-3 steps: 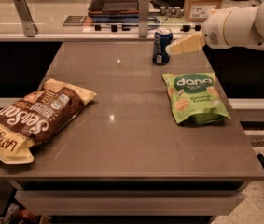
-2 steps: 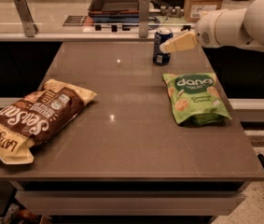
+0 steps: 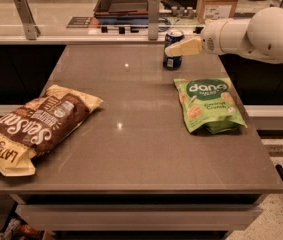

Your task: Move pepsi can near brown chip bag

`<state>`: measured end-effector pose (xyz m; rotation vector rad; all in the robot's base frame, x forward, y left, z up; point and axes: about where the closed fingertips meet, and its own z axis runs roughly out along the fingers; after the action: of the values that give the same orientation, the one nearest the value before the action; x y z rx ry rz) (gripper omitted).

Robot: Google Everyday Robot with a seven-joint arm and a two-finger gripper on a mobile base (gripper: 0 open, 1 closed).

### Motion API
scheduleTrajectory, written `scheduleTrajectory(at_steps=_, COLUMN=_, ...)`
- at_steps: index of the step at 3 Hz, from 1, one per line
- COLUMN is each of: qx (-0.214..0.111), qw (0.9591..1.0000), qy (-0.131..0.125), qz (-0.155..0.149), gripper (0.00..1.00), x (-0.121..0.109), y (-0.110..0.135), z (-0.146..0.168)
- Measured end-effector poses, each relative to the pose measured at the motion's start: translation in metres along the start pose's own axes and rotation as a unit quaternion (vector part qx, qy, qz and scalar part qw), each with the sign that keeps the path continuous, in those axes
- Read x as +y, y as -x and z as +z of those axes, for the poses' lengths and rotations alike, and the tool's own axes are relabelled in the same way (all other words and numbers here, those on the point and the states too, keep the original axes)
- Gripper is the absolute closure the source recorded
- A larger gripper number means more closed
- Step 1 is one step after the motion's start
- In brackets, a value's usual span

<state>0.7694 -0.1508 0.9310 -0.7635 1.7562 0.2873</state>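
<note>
By the table's (image 3: pixel 131 154) far edge the pincer (image 3: pixel 176 48) sits at the pepsi can (image 3: pixel 172 62), grip impossible to tell.

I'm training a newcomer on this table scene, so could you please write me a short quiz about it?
1. True or false: the pepsi can lies flat against the brown chip bag.
2. Where is the tool? A) at the can, by the table's far edge; B) over the brown bag; C) under the table.
3. Fill in: the bag nearest the can is ___.
Key: 1 false, it stands upright, far from that bag; 2 A; 3 the green bag.
</note>
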Motion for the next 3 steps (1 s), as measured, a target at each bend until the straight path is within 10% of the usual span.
scheduleTrajectory(at_steps=3, qx=-0.083, qw=0.9956, qy=0.003, qz=0.043, gripper=0.0, x=-0.008, y=-0.011, z=0.063)
